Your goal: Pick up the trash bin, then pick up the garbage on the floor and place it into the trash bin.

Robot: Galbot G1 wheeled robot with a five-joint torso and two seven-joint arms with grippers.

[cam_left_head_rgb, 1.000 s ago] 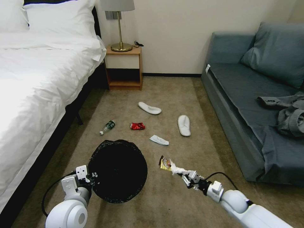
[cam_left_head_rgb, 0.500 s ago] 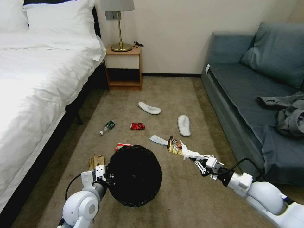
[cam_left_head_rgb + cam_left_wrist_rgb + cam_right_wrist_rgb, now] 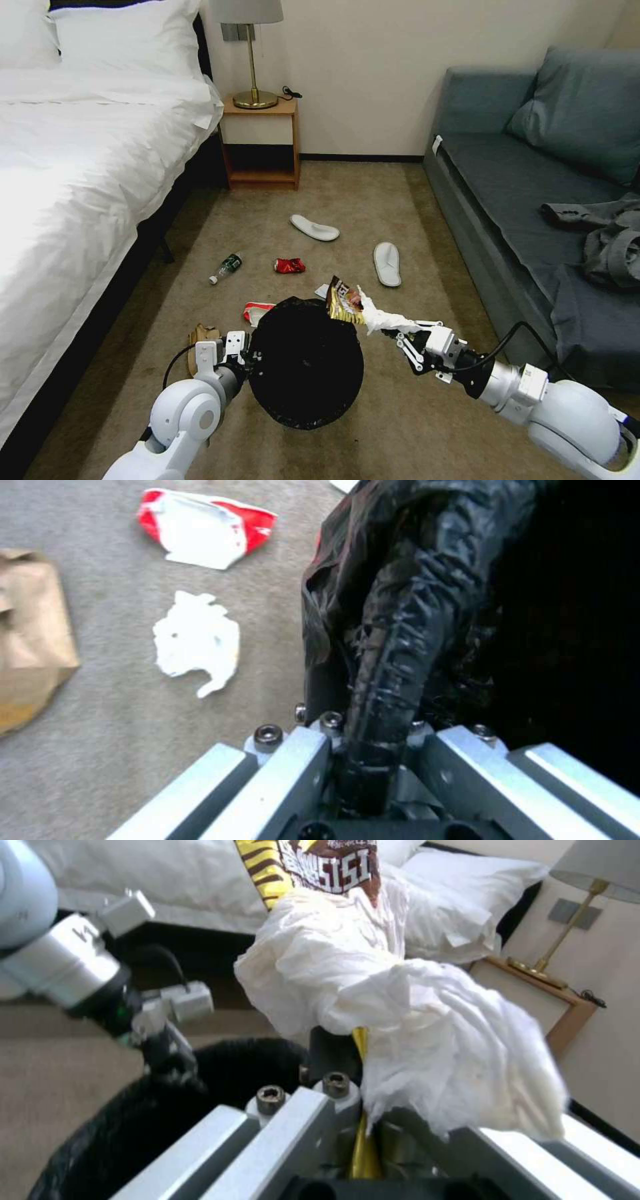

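Observation:
The trash bin [image 3: 307, 363], lined with glossy black plastic, hangs tilted just above the carpet. My left gripper [image 3: 245, 357] is shut on its rim [image 3: 400, 630], as the left wrist view shows close up. My right gripper [image 3: 402, 331] is shut on a crumpled white tissue [image 3: 413, 1005] and a brown-and-yellow snack wrapper [image 3: 343, 303], held at the bin's far right rim. On the floor lie a green-labelled bottle [image 3: 225, 267], a crushed red can [image 3: 289, 265], a red-and-white wrapper [image 3: 207, 527], a white tissue [image 3: 197, 642], a brown paper bag [image 3: 200, 337] and two white slippers [image 3: 315, 228] [image 3: 387, 263].
A white bed [image 3: 73, 173] runs along the left, a wooden nightstand [image 3: 261, 143] with a lamp stands at the back wall, and a blue sofa [image 3: 533, 220] with a grey garment lines the right. Open carpet lies in front of the bin.
My left arm has carried the bin to the right, uncovering the paper bag and red-and-white wrapper. My right gripper has raised the tissue and wrapper and swung them left to the bin's rim.

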